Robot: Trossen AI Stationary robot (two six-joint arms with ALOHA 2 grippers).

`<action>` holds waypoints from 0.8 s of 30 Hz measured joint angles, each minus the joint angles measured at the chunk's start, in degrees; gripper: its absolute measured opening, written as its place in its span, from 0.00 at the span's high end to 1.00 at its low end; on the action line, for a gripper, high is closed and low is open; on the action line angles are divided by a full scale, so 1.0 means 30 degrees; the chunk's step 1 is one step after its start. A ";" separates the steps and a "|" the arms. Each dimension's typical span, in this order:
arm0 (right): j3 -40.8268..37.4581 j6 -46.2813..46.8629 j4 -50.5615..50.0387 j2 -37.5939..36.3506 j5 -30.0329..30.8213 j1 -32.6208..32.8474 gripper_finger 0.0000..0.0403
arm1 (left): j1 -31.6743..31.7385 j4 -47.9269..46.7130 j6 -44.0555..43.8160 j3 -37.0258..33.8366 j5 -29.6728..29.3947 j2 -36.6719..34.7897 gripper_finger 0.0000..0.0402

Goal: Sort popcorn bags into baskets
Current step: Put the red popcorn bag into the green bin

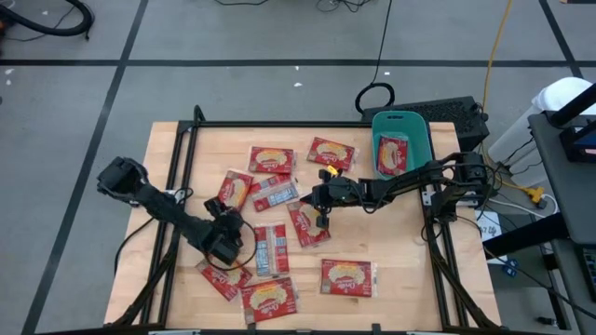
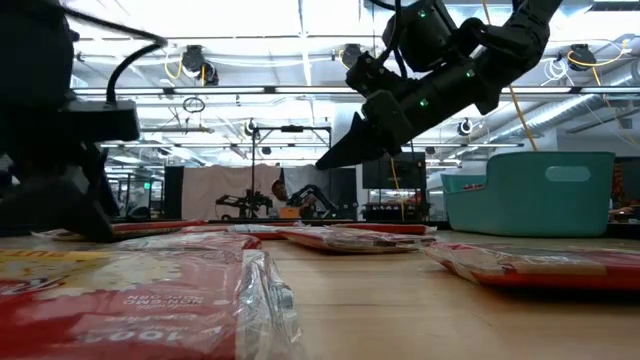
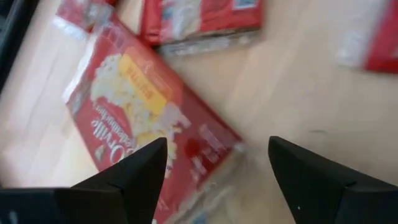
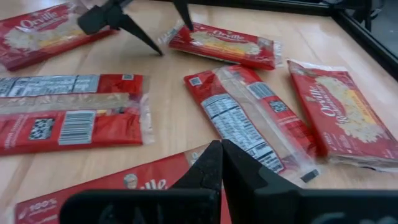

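Observation:
Several red popcorn bags lie flat on the wooden table; some show a grey label side, like one bag. The teal basket stands at the far right with one bag inside. My left gripper is open left of the table's middle. Its fingers stand low over the corner of a picture-side bag. My right gripper is shut and holds nothing. It hangs raised over the bags at the table's middle.
Bags crowd the table's middle and near side, among them one at the front and one at the front right. A black frame rail runs along the far edge. Bare wood shows at the far left.

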 joint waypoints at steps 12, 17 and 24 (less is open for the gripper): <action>-0.0001 0.1588 0.0614 0.0000 -0.0030 0.0073 1.00 | 0.0660 -0.1345 0.0143 -0.0060 0.0659 0.0895 0.95; -0.0001 0.2649 0.1536 -0.0007 -0.0022 0.0063 1.00 | 0.0952 -0.3542 0.2036 0.0985 0.0350 0.0613 0.97; -0.0001 0.4469 0.2539 -0.0007 -0.0125 -0.0412 1.00 | 0.1096 -0.4253 0.9098 0.2870 -0.0643 -0.0259 0.98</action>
